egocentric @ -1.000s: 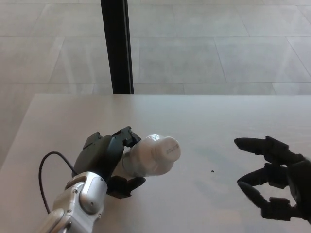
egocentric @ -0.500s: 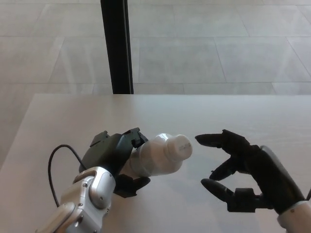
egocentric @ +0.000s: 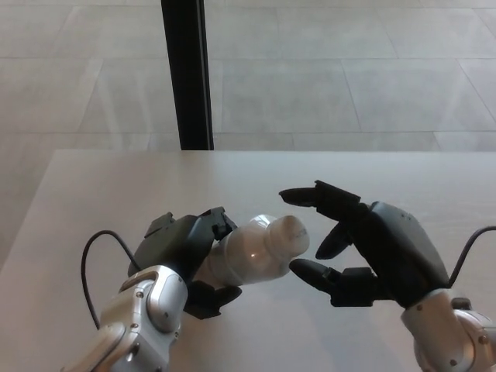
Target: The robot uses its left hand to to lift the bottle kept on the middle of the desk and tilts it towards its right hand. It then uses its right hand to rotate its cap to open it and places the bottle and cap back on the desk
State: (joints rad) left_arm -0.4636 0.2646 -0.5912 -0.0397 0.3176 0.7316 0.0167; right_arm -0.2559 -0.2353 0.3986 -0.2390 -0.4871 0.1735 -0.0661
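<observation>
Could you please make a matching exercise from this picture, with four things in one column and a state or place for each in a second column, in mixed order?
Things:
1. left hand
2. right hand
3. bottle
4. black post

States or places:
A. open, fingers spread beside the cap
B. stands on the floor behind the desk
C. shut around the white body
D. tilted, cap toward the robot's right

Pairs: 1-C, 2-A, 3-D, 4-B

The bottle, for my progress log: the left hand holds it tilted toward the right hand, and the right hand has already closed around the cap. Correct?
Not quite. In the head view the right hand is open, its fingers spread beside the cap without gripping it. The rest holds: the left hand holds the bottle tilted toward the right hand.
</observation>
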